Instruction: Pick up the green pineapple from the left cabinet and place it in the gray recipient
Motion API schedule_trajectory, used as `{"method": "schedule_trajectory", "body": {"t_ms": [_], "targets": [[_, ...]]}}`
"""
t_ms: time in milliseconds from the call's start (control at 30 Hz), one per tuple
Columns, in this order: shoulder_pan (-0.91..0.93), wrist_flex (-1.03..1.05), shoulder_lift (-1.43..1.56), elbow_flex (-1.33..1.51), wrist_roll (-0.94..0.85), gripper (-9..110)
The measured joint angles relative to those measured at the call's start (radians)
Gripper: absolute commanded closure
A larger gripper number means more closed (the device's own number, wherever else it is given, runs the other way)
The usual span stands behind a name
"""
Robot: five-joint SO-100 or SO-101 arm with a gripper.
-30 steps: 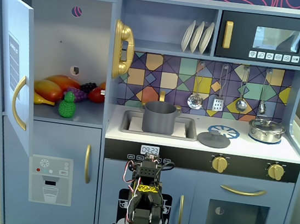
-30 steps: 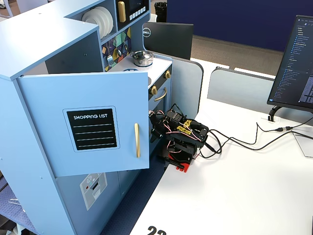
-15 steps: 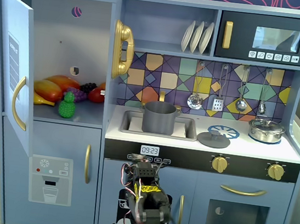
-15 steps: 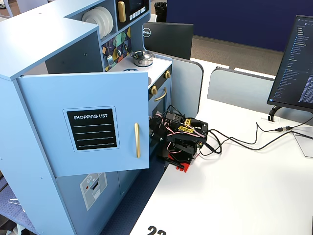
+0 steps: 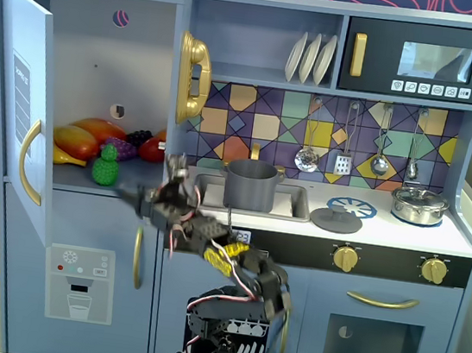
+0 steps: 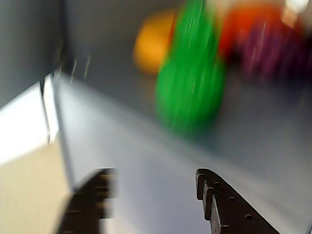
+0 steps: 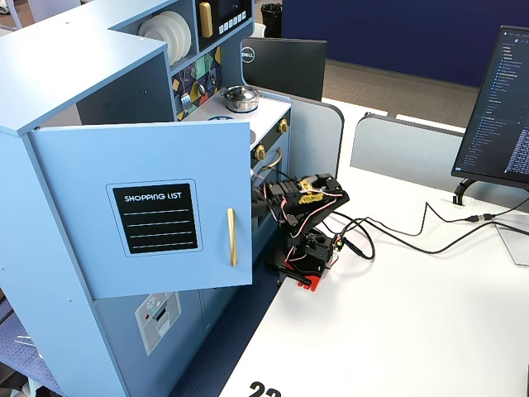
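Gripper [image 6: 156, 197] gapes just short of the green pineapple [image 6: 190, 80].

White plates [image 5: 311, 58] stand above the microwave-side shelf.

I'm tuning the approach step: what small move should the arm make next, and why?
Probably ease the open gripper straight forward. The bumpy bright green plastic pineapple stands ahead of the fingers, not yet between them, on the shelf of the light-blue cabinet.

My arm [image 5: 233, 267] stretched up and leftward in a fixed view, and my pincer [image 6: 153, 197] hung with its jaws parted, empty.
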Motion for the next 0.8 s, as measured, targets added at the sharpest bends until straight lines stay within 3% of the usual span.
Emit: {"method": "schedule_trajectory", "body": {"t_ms": [233,800], "targets": [[-0.002,-0.095,-0.193,-0.133,-0.006,69],[0.021,-0.275,-0.508,-0.253,0.095,69]]}}
